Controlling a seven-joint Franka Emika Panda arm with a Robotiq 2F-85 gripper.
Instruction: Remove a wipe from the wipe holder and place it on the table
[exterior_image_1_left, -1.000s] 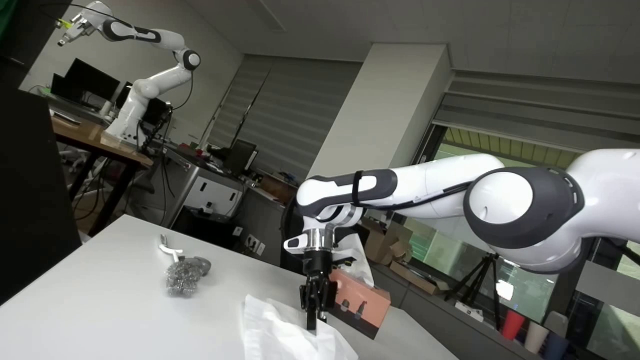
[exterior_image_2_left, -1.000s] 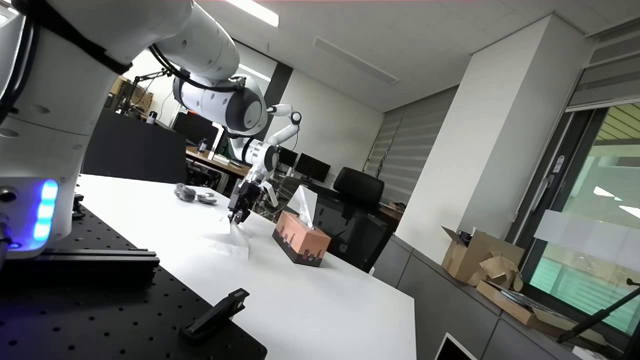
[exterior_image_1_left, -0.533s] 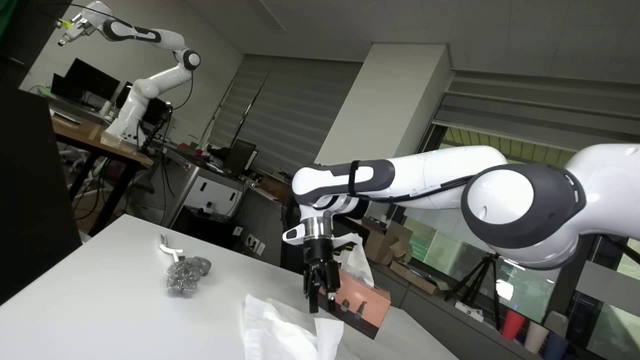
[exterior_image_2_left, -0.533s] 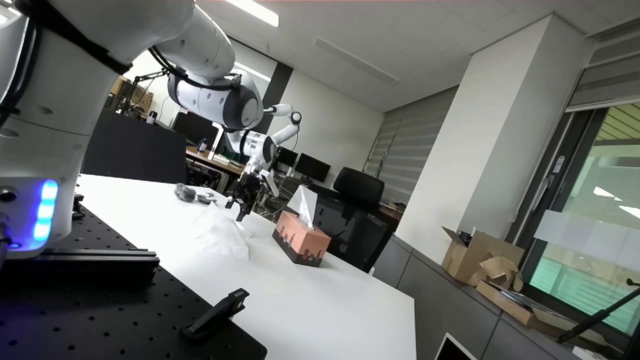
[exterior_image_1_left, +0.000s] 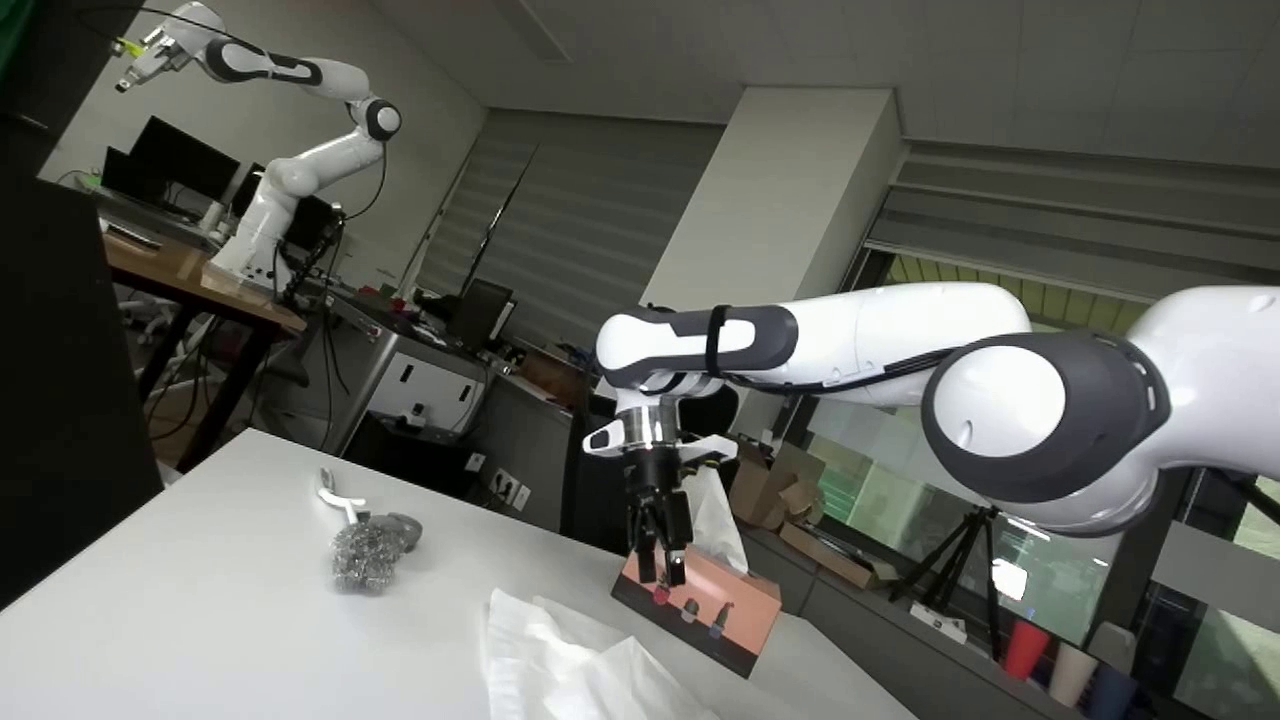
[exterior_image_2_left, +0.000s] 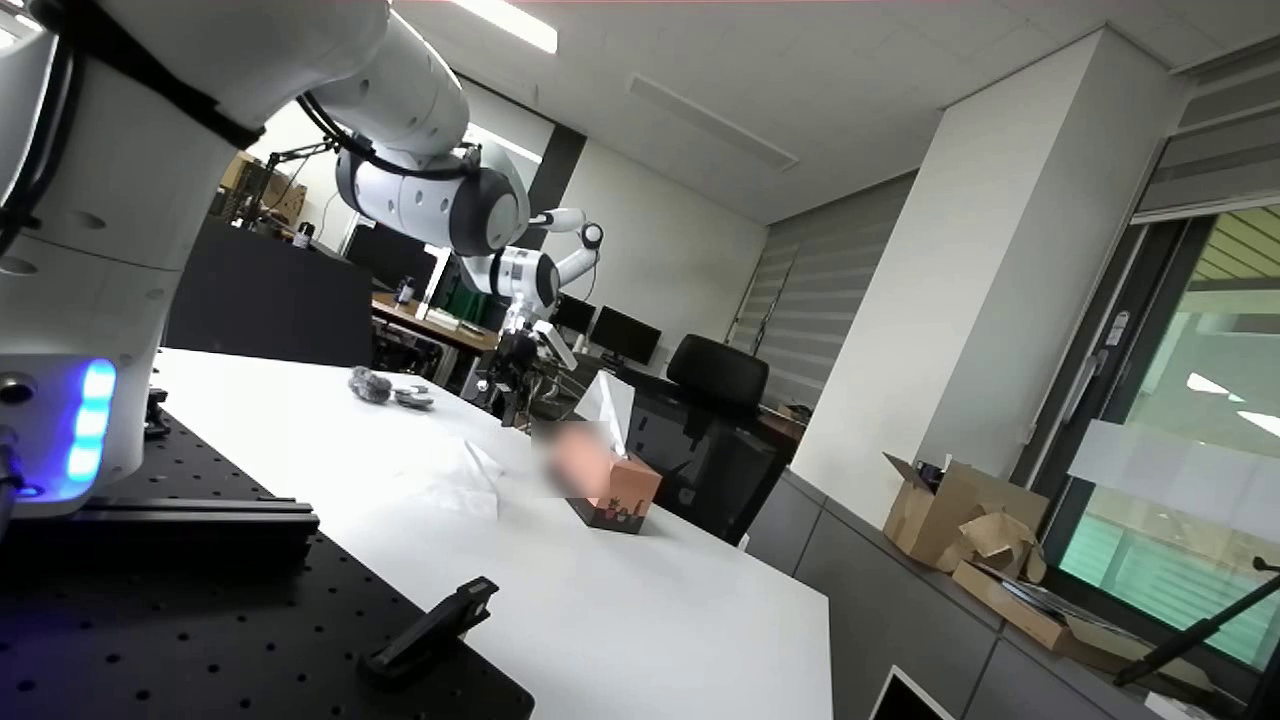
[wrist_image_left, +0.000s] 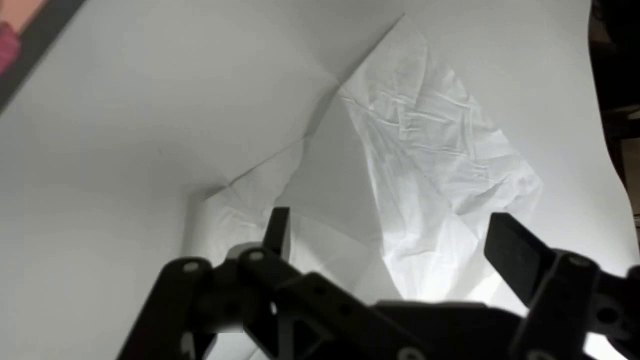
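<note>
A white, crumpled wipe (exterior_image_1_left: 580, 665) lies loosely spread on the white table, and in the wrist view the wipe (wrist_image_left: 415, 165) fills the middle, with folds and raised edges. My gripper (exterior_image_1_left: 661, 575) hangs above the table, apart from the wipe. Its jaws stand wide in the wrist view, the gripper (wrist_image_left: 390, 218) holding nothing between its fingertips. The wipe holder, an orange and dark box (exterior_image_1_left: 735, 620), stands behind the gripper in that exterior view; another white wipe (exterior_image_2_left: 608, 405) sticks up from its top. Part of the box (exterior_image_2_left: 625, 490) is blurred in an exterior view.
A silvery scrubber ball (exterior_image_1_left: 365, 553) and a grey-and-white item (exterior_image_1_left: 345, 500) lie on the table (exterior_image_1_left: 200, 600). A black clamp (exterior_image_2_left: 430, 635) sits at the mounting plate's edge. An office chair (exterior_image_2_left: 715, 385) stands beyond the table, behind the box.
My gripper had its fingers at the wipe a second ago; it has opened, let go and risen away. The wipe's lifted corner has sunk down onto the table.
</note>
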